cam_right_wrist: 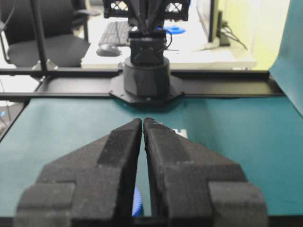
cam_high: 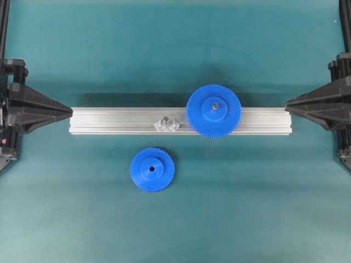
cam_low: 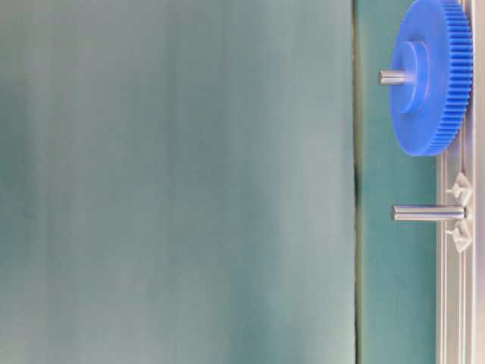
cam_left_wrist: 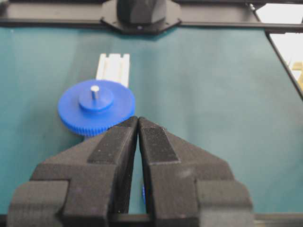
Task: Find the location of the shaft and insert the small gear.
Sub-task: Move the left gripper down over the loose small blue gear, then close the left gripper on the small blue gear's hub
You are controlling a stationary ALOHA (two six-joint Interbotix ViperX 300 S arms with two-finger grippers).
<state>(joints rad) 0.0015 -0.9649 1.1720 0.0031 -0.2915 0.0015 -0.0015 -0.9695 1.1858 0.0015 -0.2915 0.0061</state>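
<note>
Two grippers, left [cam_high: 70, 112] and right [cam_high: 287, 103], are parked at the rail's [cam_high: 109, 120] ends, jaws closed on nothing. No step has been begun. The small gear [cam_high: 152, 169] lies on the bench just near-side of the rail; the shaft [cam_high: 165, 118] stands bare mid-rail. Next, jaws must be opened and the gear grasped.

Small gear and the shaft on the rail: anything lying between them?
Nothing; overhead, only bare teal mat and the rail's front edge separate the small gear from the shaft.
</note>
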